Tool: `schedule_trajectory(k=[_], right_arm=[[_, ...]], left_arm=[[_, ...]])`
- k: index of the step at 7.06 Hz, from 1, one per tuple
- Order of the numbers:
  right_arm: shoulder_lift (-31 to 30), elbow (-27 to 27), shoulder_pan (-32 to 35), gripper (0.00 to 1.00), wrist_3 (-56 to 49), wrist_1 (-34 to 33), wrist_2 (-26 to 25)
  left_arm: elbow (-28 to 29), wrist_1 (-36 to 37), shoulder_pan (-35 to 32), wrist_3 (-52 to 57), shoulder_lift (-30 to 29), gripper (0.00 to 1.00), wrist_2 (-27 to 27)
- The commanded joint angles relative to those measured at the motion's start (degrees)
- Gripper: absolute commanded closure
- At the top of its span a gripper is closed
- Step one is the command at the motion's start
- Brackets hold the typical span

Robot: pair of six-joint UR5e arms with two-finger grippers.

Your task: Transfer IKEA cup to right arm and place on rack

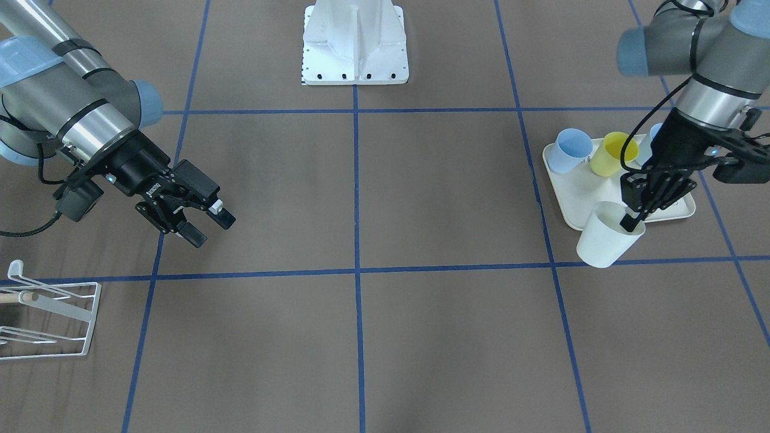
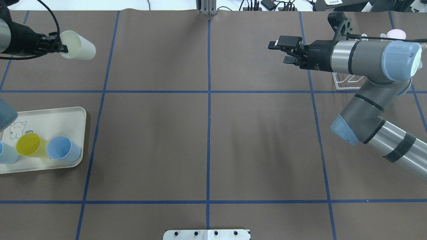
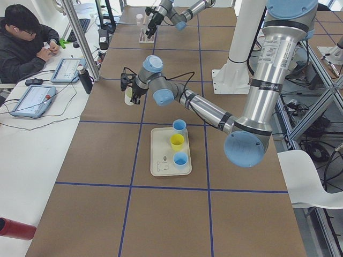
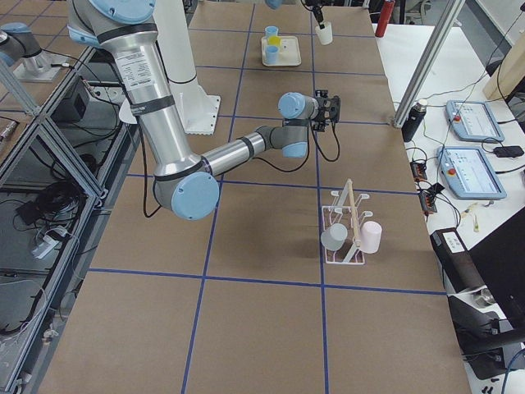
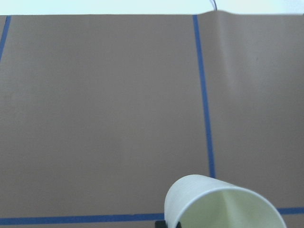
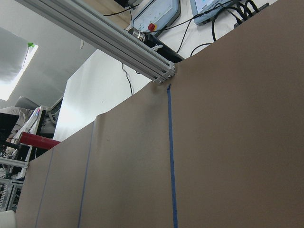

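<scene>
yellow cup on tray

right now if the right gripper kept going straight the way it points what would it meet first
Nothing nearby: the right gripper points across bare table toward the robot's left. Roughly in line is the cream cup in the left gripper, far off; whether its height matches, or the bare table top would be met first, is unclear.

Even, bright, diffuse light thrown from overhead. Soft, faint shadows cast on brown paper-covered table below grey-and-silver right arm. Far table edge blown out to white in overhead and left wrist views. Pale bright panel overexposed in right wrist view. Pale cream plastic cup rendered slightly soft, cropped by frame bottom. Light-blue joint cap blurred at front-facing view's upper right. Blue tape grid lines held sharp.
</scene>
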Motion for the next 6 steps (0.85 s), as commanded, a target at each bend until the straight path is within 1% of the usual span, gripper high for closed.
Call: schedule_trajectory(k=[1,2,3,4,5,6], right_arm=[[0.55,0.24,-0.22,0.0,3.07,0.07,-0.77],[1.51,0.15,-0.83,0.0,5.26,1.11,-2.42],[2.04,0.07,-2.67,0.0,7.63,3.47,-5.4],[2.66,0.15,-4.43,0.0,9.74,4.98,-8.47],[3.62,0.15,-5.75,0.0,12.9,6.64,-11.29],[4.15,0.15,-7.5,0.0,15.63,9.62,-15.23]], left_arm=[[1.05,-6.5,7.86,-19.71,-3.99,1.0,7.85],[2.89,-9.31,11.37,-29.9,-7.5,1.0,12.14],[4.99,-13.78,14.45,-38.0,-9.45,1.0,16.45],[7.54,-23.3,16.31,-45.91,-9.55,1.0,19.54],[11.91,-34.36,16.77,-54.17,-9.64,1.0,22.53],[16.92,-44.22,18.68,-60.09,-11.12,1.0,27.17]])
